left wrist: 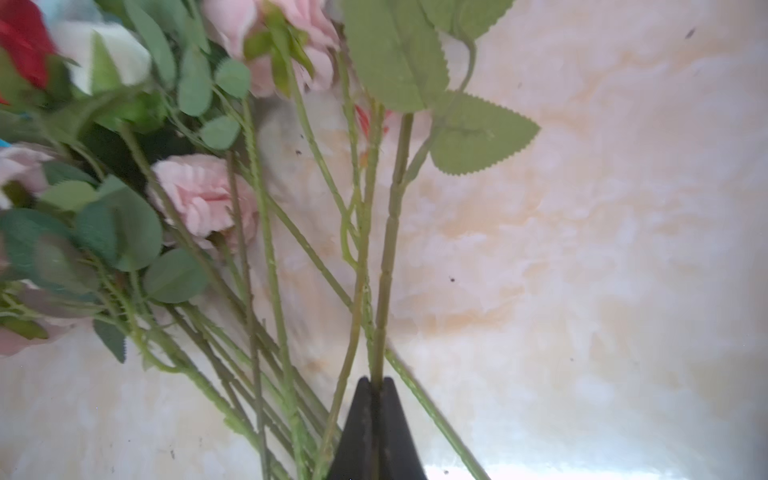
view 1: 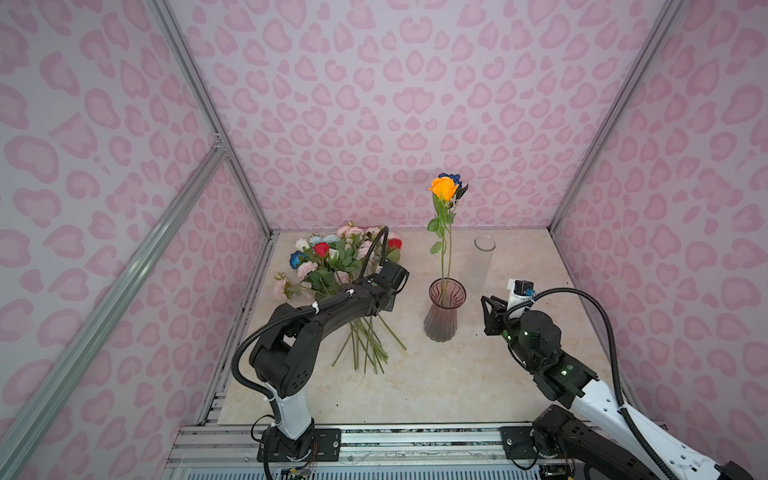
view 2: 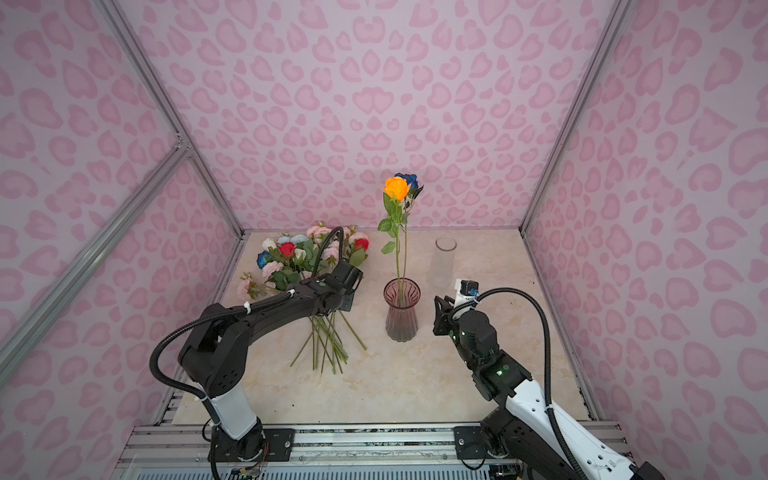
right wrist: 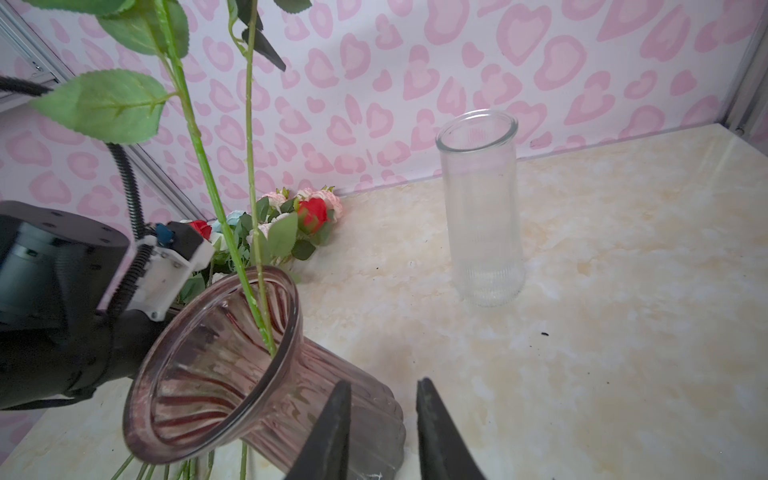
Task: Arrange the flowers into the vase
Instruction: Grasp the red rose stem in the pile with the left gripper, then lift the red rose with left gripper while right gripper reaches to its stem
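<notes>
The flowers (view 1: pixel 332 266) lie in a heap at the table's back left, heads toward the wall, stems toward the front. In the left wrist view my left gripper (left wrist: pixel 376 380) is shut on one green stem (left wrist: pixel 393 216) from the heap; in both top views the arm's wrist hides its jaws. The vase (view 1: pixel 444 311), ribbed pink glass, stands mid-table with an orange flower (view 1: pixel 444 188) and a dark blue flower (view 1: pixel 454 178) upright in it. My right gripper (right wrist: pixel 384 386) is open with nothing between its fingers, close beside the vase (right wrist: pixel 216 365) level with its rim.
A tall clear glass cylinder (view 1: pixel 482 262) stands empty behind and to the right of the pink vase. Pink patterned walls close in the marble table (view 1: pixel 415 386) on three sides. A metal rail (view 1: pixel 415 436) runs along the front.
</notes>
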Available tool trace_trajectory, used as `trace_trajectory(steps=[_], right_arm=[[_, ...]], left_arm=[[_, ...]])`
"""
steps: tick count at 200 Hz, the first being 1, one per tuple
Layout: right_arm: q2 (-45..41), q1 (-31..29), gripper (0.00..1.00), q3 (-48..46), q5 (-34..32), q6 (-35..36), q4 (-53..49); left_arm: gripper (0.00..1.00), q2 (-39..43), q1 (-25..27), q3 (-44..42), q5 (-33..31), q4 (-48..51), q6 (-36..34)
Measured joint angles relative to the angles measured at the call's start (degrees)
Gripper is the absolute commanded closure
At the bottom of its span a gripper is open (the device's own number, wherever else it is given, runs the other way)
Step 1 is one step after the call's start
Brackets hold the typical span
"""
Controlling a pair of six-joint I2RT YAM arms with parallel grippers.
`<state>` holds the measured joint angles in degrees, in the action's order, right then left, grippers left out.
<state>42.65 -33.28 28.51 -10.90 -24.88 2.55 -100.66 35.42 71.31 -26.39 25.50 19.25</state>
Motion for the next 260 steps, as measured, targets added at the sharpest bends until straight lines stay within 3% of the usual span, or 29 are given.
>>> trace_trajectory(steps=[74, 134, 188, 260], right_arm=[[-0.48, 0.00, 0.71, 1.84, 1.40, -0.63, 0.11], [-1.53, -2.10, 0.63, 7.76, 8.15, 1.03, -0.48], [3.67, -15.21, 0.57, 18.71, 9.42, 7.43, -1.42], [18.99, -28.57, 0.55, 32.83, 12.96, 15.04, -2.56]], left_arm=[[0.97, 18.12, -2.80, -3.21, 3.34, -1.07, 3.34], [0.97, 44.15, -2.84, -19.34, 14.97, -16.17, 2.60], [0.97, 58.23, -2.78, -26.08, 27.58, -30.80, 0.00], [0.97, 60.24, -0.09, -27.06, 37.31, -40.28, 0.31]])
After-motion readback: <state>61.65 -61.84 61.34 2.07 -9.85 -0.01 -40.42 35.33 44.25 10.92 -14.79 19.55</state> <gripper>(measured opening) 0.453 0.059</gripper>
